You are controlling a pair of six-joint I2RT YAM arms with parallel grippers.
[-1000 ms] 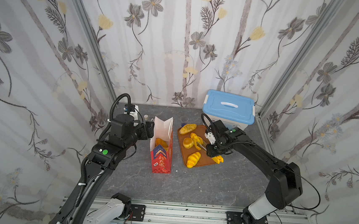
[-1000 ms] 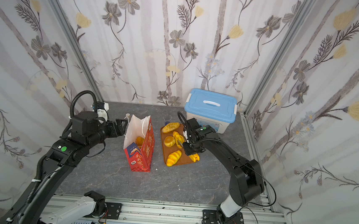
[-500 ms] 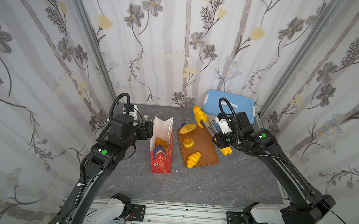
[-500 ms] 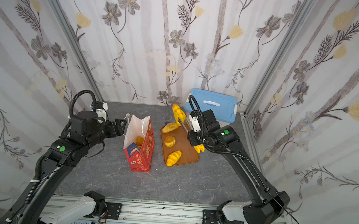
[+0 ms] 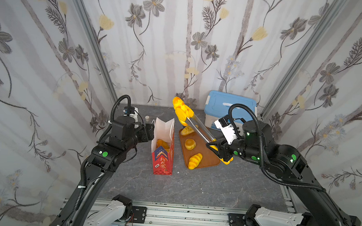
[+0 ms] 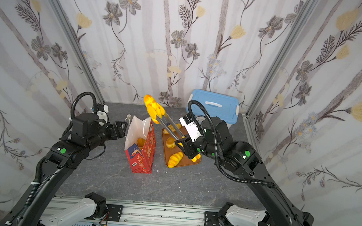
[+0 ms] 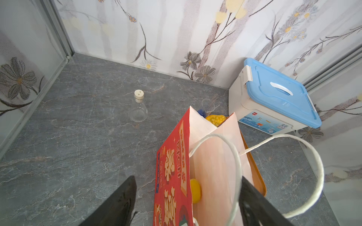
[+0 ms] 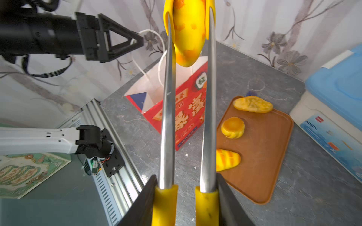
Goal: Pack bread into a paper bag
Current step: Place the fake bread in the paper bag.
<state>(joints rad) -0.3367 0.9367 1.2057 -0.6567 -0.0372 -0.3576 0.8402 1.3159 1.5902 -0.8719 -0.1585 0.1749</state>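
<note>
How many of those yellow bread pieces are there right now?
5 visible: one loaf held up in the tongs; an oval loaf, a round bun and a striped loaf on the brown tray; one piece inside the paper bag. More may hide deeper inside.

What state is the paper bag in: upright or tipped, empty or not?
Upright, mouth open, not empty: the paper bag stands on its base, bread visible inside.

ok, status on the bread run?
Right pincer shut on tongs, tongs gripping a loaf, held aloft. Left pincer open by paper bag rim. Bag upright, mouth open, nothing seen blocking.
</note>
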